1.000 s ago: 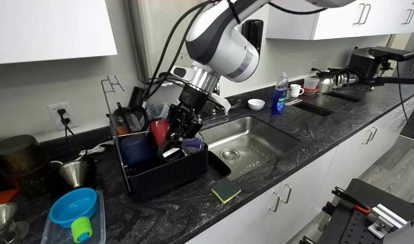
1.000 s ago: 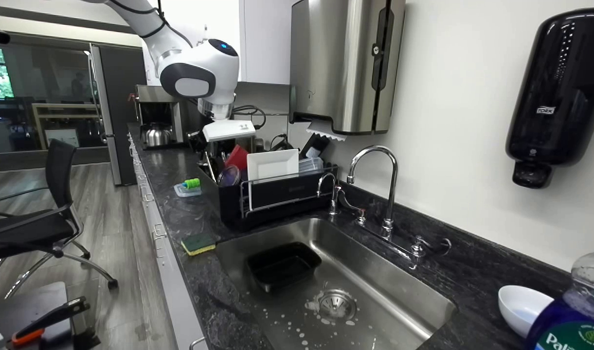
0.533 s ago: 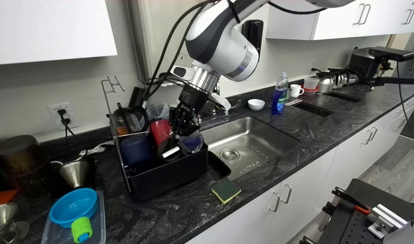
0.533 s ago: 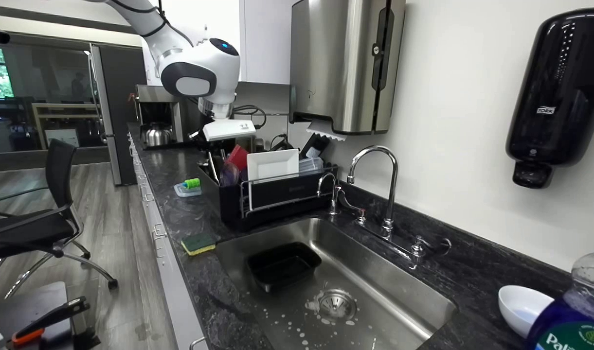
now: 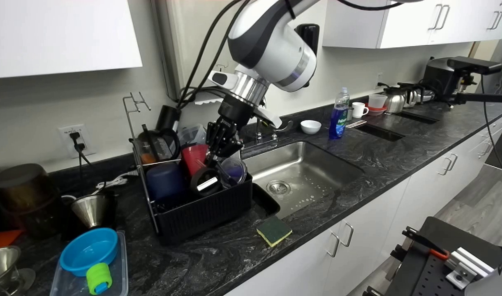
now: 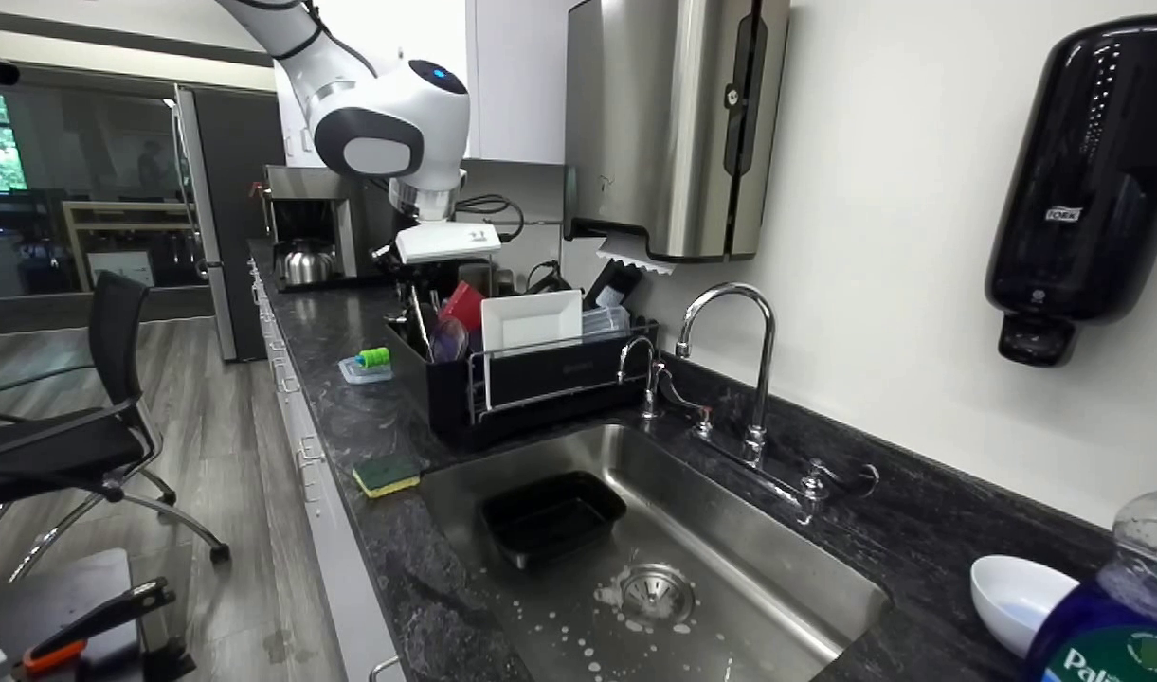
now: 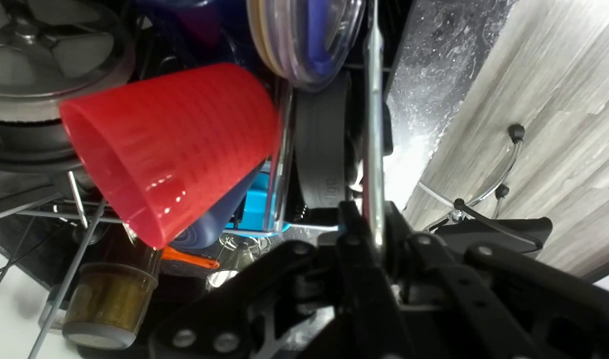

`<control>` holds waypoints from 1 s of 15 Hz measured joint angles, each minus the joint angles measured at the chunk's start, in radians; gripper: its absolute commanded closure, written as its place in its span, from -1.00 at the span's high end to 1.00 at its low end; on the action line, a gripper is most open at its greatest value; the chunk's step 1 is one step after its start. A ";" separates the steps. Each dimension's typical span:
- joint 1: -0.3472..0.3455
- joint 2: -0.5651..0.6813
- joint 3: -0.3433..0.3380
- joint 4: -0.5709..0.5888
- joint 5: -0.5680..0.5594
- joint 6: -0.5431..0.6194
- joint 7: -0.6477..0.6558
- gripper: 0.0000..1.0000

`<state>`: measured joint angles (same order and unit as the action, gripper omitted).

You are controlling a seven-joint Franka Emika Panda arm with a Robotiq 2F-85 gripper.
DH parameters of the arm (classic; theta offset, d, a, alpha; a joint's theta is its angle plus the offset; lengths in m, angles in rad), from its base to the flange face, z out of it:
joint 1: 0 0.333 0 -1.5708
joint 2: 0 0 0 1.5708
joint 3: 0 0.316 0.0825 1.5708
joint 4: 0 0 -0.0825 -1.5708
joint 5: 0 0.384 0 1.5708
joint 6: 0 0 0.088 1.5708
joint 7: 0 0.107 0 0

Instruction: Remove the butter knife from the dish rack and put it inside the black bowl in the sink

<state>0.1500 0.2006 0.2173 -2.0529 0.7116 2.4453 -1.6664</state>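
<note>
My gripper is shut on the handle of the silver butter knife, which runs away from the fingers up the wrist view. In the exterior views the gripper is over the front part of the black dish rack. The knife hangs tilted, its far end down beside a round clear lid with purple; its tip is hidden. The black bowl lies in the near rack-side corner of the steel sink; part of it shows in an exterior view.
A red cup, a dark blue cup and a black ring-shaped item crowd the rack around the gripper. A white square plate stands at the sink side. The tall faucet rises behind the sink. A sponge lies on the counter.
My gripper has moved up a little, and the arm with it. The knife in it now shows more clearly at the rack's front. The round lid has shifted slightly.
</note>
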 measured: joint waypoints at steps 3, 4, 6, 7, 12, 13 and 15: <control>-0.001 -0.038 0.000 0.000 0.000 -0.001 0.035 -0.94; 0.000 -0.051 0.000 0.001 0.000 -0.002 0.047 -0.94; 0.000 -0.077 0.000 0.001 -0.001 -0.006 0.074 -0.94; 0.001 -0.090 0.000 0.001 -0.002 -0.009 0.089 -0.94; 0.001 -0.130 -0.002 0.001 -0.027 -0.011 0.159 -0.94; 0.001 -0.136 -0.004 0.001 -0.039 -0.011 0.174 -0.94; 0.001 -0.145 -0.006 0.001 -0.065 -0.011 0.204 -0.94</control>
<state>0.1513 0.0556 0.2110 -2.0520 0.6462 2.4347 -1.4619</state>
